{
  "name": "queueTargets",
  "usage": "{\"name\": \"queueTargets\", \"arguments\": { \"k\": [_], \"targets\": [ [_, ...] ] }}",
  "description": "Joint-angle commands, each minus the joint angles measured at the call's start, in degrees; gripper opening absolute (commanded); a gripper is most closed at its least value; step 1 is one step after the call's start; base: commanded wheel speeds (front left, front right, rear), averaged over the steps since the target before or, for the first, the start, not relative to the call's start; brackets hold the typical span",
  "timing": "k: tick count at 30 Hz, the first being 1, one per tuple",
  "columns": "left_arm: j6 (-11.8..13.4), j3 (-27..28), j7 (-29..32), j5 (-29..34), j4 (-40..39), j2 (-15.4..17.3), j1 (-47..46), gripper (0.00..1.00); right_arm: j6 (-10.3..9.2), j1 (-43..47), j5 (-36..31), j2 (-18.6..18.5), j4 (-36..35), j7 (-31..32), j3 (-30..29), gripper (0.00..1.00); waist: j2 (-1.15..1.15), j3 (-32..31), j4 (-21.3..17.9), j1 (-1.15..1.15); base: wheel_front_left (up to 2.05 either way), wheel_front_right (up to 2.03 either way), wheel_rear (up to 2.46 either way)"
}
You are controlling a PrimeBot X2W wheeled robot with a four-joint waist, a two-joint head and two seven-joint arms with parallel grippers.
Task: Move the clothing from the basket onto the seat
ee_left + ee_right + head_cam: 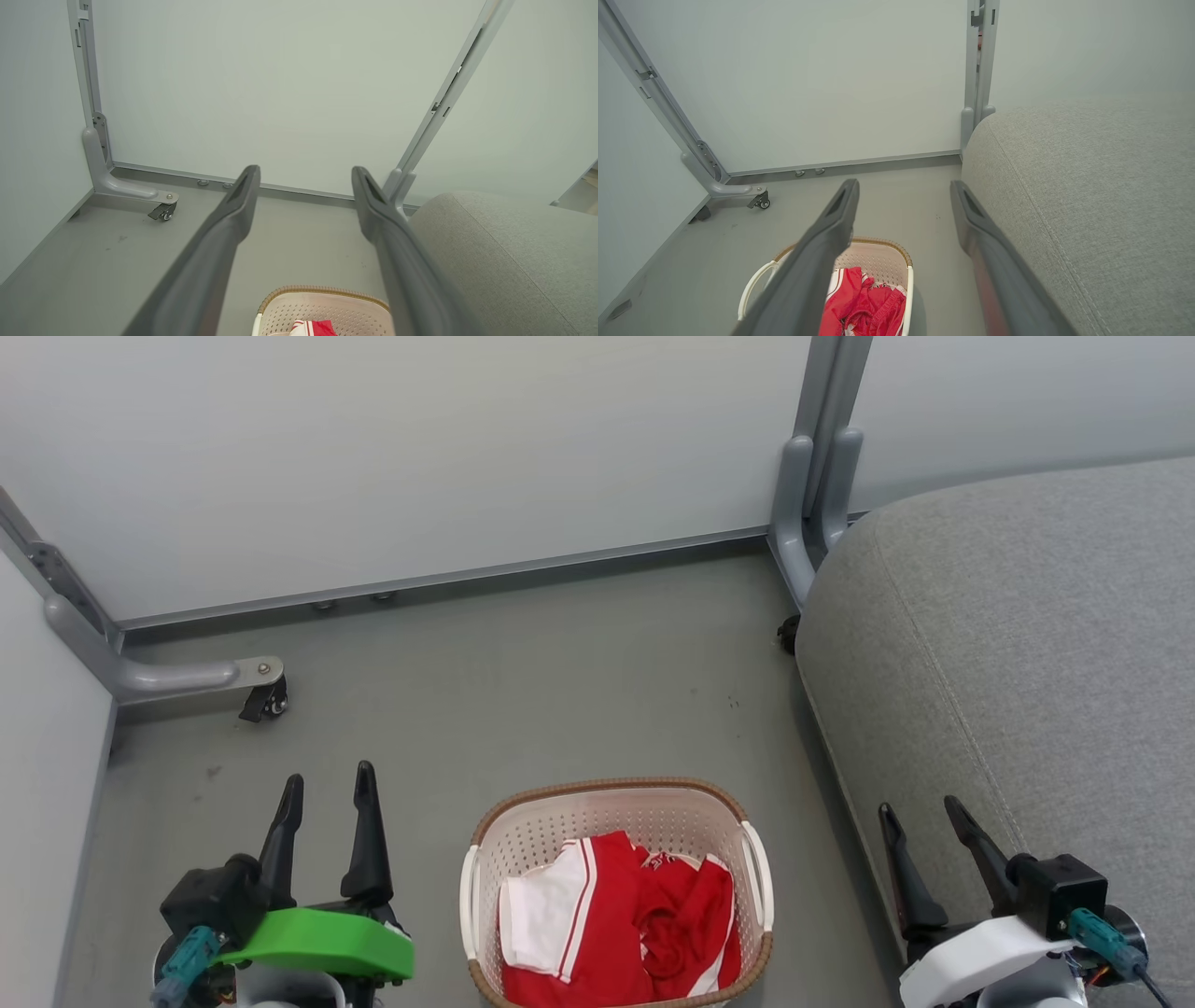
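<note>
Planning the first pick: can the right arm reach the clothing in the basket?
Probably yes. The clothing lies uncovered in the open-topped basket, and the right gripper hangs open beside it; the seat is on its other side.

Plain grey floor [560, 691], smooth and matt, closed off at the far side and the left by pale partition panels [420, 457]. Carries at near centre a small oblong cream plastic basket [607, 786] with perforated sides and a brown woven-look rim, standing upright and holding crumpled bright-red and white clothing [644, 924]. Meets at the right a large grey woven-fabric sofa cushion [1027, 663] with a rounded edge, near the basket but apart from it. Bears at far left a grey metal partition foot [187, 677] ending in a small black caster [266, 700]; a second dark caster by the cushion's far corner. Shows a few dark specks [733, 702] beyond the basket.
</note>
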Motion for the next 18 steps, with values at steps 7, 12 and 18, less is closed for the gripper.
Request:
{"name": "queueTargets", "arguments": {
  "k": [7, 12, 18],
  "targets": [
    [-0.1, -0.2, -1.2, 3.9, 0.0, 0.4, 0.5, 1.0, 0.02, 0.7, -3.7, -0.4, -0.4, -1.2, 0.1, 1.0, 0.18, 0.3, 0.1, 0.0, 0.0, 0.0, 0.0],
    [-0.2, -0.5, -1.7, 5.8, 0.2, 0.4, 0.5, 1.0, 0.01, 0.8, -5.5, -0.4, -0.5, -1.8, 0.1, 1.0, 0.19, 0.2, 0.1, 0.0, 0.0, 0.0, 0.0],
    [-0.2, -0.7, -2.4, 8.7, 0.2, 0.5, 1.0, 1.0, 0.01, 1.1, -7.3, -0.4, -0.5, -2.4, 0.5, 1.0, 0.2, -0.1, -0.1, 0.0, 0.0, 0.0, 0.0]
  ]
}}
